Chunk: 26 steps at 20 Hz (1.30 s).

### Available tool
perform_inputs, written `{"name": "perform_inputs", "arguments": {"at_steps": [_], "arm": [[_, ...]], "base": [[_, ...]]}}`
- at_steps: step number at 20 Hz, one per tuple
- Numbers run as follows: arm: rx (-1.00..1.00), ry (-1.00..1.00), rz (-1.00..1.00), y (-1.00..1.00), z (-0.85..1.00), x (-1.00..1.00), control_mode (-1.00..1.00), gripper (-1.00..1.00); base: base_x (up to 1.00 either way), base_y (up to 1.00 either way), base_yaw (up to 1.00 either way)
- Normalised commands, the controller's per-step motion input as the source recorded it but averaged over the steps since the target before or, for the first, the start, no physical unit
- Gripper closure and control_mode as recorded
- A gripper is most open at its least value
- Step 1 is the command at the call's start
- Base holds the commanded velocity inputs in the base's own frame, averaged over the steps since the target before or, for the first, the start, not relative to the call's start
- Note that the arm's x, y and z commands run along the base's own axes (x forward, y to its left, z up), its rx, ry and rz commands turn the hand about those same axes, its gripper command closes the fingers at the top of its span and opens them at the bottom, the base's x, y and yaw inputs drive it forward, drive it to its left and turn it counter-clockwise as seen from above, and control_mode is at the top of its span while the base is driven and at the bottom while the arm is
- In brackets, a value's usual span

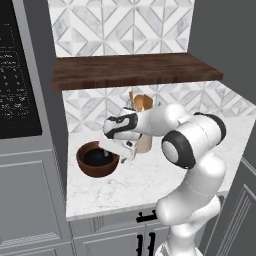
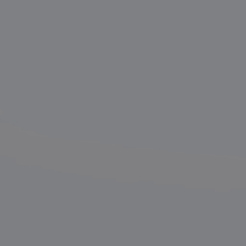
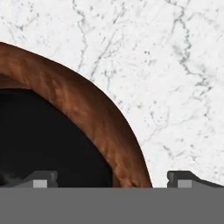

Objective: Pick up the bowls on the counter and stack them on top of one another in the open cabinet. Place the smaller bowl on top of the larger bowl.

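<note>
Jaws agape astride larger bowl [image 3: 109,127] rim

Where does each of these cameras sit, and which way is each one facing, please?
Left base view: behind the arm to its left, looking forward and down at the counter, wooden bowl and shelf; the white arm rises at lower right.
Right base view: a flat grey surface; I cannot tell what it is.
Hand view: on the hand, looking down at the bowl's rim; the open gripper has one tip inside the rim, one outside.
Shared: the left base and hand views both show the wooden bowl and marble counter.
</note>
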Motion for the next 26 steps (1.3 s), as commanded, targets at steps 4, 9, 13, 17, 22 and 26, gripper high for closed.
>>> {"name": "perform_inputs", "arguments": {"at_steps": [4,9,13,17,22,26], "arm": [[0.00,0.07,0.00,0.10,-0.31,0.01,-1.00,-1.00],[0.00,0.04,0.00,0.13,-0.18,0.02,-1.00,1.00],[0.00,0.00,0.00,0.05,-0.02,-0.05,-1.00,1.00],[0.00,-0.06,0.00,0.00,0.04,-0.50,-1.00,1.00],[0.00,-0.14,-0.01,0.00,0.34,-0.73,-1.00,1.00],[0.00,-0.13,-0.02,0.00,0.45,-0.75,-1.00,1.00]], "base": [[0.00,0.00,0.00],[0.00,0.00,0.00],[0.00,0.00,0.00],[0.00,0.00,0.00],[0.00,0.00,0.00],[0.00,0.00,0.00]]}}
